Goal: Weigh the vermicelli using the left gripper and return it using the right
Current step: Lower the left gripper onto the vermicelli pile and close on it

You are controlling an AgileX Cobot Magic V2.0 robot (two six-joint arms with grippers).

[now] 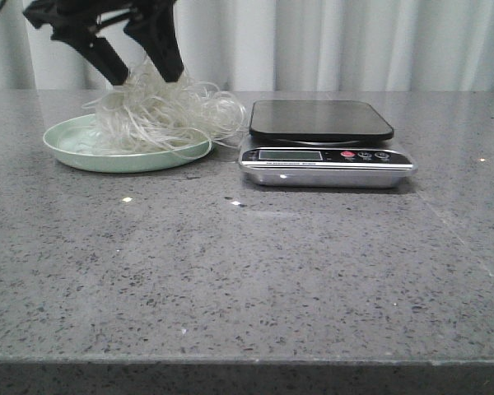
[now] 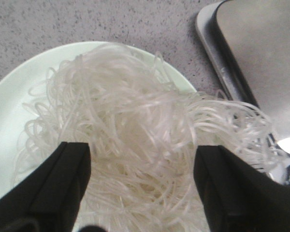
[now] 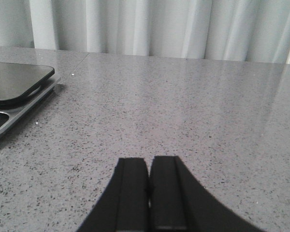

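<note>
The vermicelli [image 1: 166,115] is a fluffy pile of translucent white strands on a pale green plate [image 1: 74,148] at the back left. My left gripper [image 1: 146,76] is open, its black fingers straddling the top of the pile; in the left wrist view the strands [image 2: 135,125] fill the gap between the fingers [image 2: 63,179]. The scale [image 1: 325,156] stands to the right of the plate, its black platform [image 1: 319,119] bare. My right gripper [image 3: 149,166] is shut and empty, low over the bare table; it is out of the front view.
The scale's edge shows in the left wrist view [image 2: 251,63] and in the right wrist view [image 3: 14,92]. A grey speckled table [image 1: 247,280] runs to the front edge. White curtains [image 1: 329,41] hang behind it.
</note>
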